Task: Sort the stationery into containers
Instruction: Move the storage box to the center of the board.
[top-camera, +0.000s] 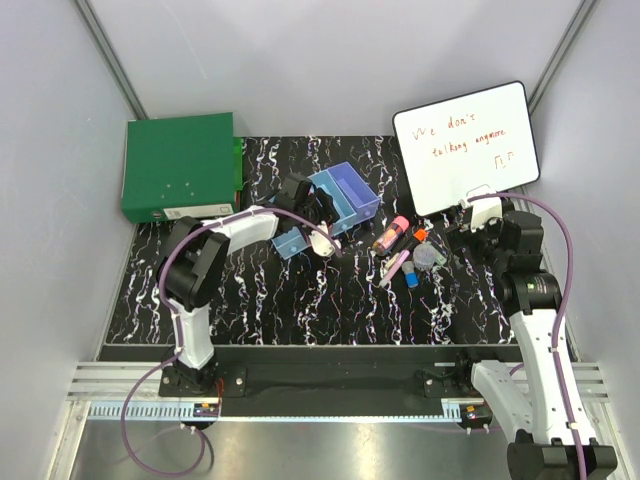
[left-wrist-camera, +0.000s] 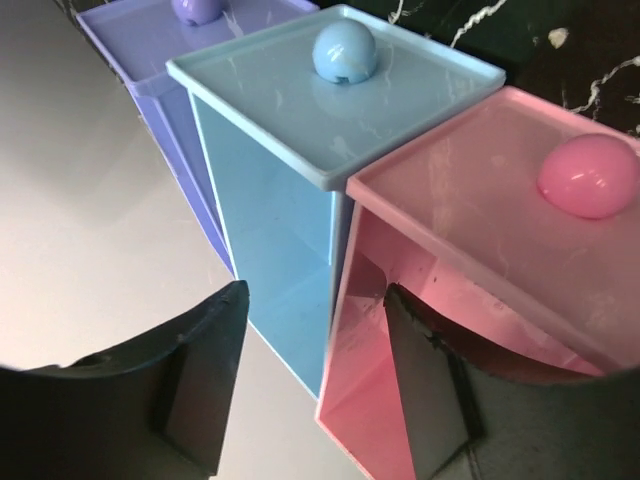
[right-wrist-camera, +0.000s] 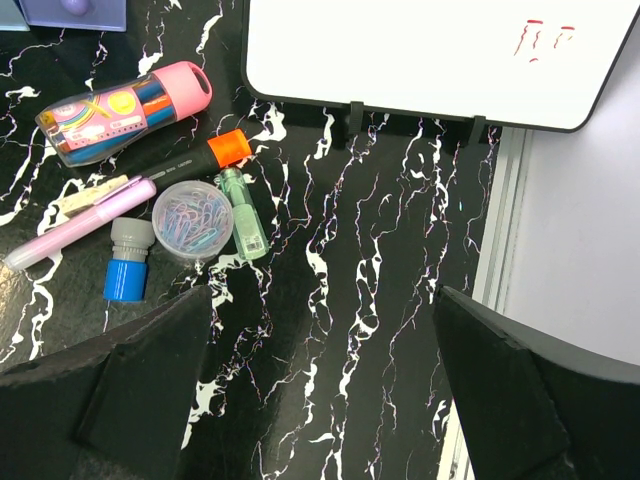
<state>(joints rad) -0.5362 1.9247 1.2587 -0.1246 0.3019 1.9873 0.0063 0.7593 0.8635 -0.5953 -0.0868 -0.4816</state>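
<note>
While the boxy translucent plastic containers (top-camera: 350, 195) run diagonally toward the table's (top-camera: 300, 300) far edge, the left gripper (left-wrist-camera: 315, 290) gapes, seemingly empty; the right gripper (right-wrist-camera: 322, 292) spreads wide.

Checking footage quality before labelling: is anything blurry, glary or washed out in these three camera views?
Top external: evenly lit, sharp, red handwriting on the white writing board faint. Left wrist: extreme close-up, translucent light blue bin clear, pale featureless blur at left. Right wrist: pink-capped transparent tube crisp, dark right claw soft-edged.
</note>
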